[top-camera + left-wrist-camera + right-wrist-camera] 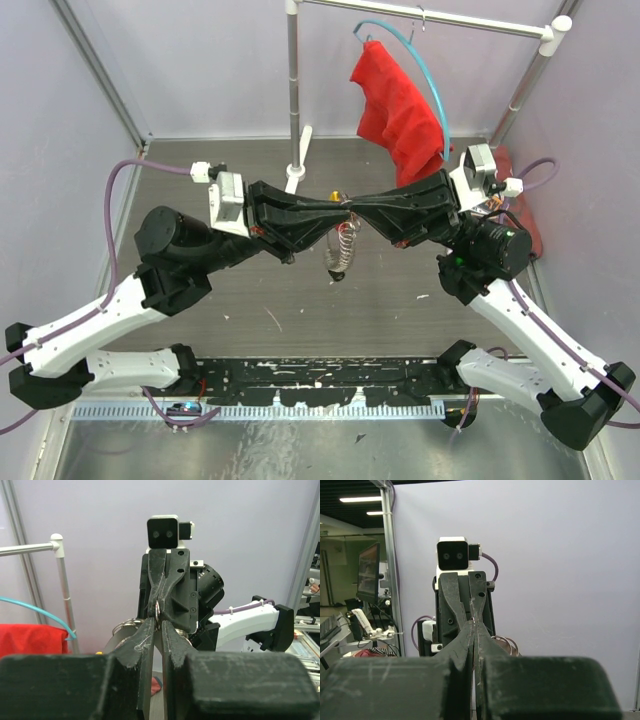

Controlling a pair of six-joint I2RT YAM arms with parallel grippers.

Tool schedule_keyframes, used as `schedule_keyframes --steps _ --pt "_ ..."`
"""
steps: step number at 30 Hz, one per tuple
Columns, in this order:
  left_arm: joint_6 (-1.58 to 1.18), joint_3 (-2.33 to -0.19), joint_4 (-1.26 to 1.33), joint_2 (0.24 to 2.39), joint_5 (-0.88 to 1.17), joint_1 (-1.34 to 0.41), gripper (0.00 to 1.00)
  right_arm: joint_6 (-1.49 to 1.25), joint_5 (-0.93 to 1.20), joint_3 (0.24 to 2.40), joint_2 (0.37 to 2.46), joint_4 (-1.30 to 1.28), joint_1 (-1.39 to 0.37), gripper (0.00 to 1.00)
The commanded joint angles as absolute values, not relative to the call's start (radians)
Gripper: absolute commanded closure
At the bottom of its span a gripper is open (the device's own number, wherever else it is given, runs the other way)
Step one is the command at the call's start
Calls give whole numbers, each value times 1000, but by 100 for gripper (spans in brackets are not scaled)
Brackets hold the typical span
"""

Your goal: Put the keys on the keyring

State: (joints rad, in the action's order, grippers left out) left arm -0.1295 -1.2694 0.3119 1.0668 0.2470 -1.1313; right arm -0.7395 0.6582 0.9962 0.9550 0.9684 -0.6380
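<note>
Top view: the left fingers and right fingers meet tip to tip above the bench. The keyring hangs in coiled loops just beneath them.

Left wrist view: the left fingers are narrowed to a slit, closing on a thin loop of the keyring.

Right wrist view: the right fingers are clenched tight. The keyring shows just beside them.

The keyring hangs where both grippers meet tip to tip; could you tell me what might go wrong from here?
1. The right gripper pinches the thin keyring and the left gripper is still closing on it at almost one spot; a slight slip could drop it onto the table.
2. Any misaligned pull between them could twist or bend the loop.
</note>
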Motion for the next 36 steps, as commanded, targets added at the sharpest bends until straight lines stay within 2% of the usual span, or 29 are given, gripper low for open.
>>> schedule_keyframes --steps 1,4,8,10,13,16,17,18,21,24,27,30,36 --pt "-154 -1264 387 1053 243 -1136 82 -722 633 1010 939 983 -642 99" --pt "-161 -1272 384 1065 250 -1136 83 -723 637 1011 939 985 -644 99" --pt "-166 -1279 382 1080 256 -1136 91 -724 638 1008 937 984 -644 99" --pt "-168 -1282 378 1086 262 -1135 92 -723 637 1007 935 983 -645 99" --pt "-169 -1289 360 1091 260 -1135 100 -721 642 1009 934 979 -644 99" --pt "-153 -1306 317 1090 261 -1135 100 -706 663 1017 933 961 -644 99" --pt "-142 -1318 289 1087 259 -1135 100 -685 679 1029 930 932 -644 96" --pt "-125 -1331 253 1087 259 -1136 100 -649 699 1044 926 889 -644 89" --pt "-58 -1391 104 1081 251 -1135 100 -494 773 1115 899 632 -644 68" --pt "17 -1472 -80 1082 237 -1136 100 -253 856 1250 881 270 -644 60" --pt "96 -1588 -310 1103 240 -1135 100 3 921 1392 896 -122 -644 57" --pt "155 -1682 -489 1129 240 -1136 100 182 932 1484 919 -391 -644 57" --pt "232 -1825 -748 1187 271 -1135 100 279 890 1551 959 -603 -644 57"
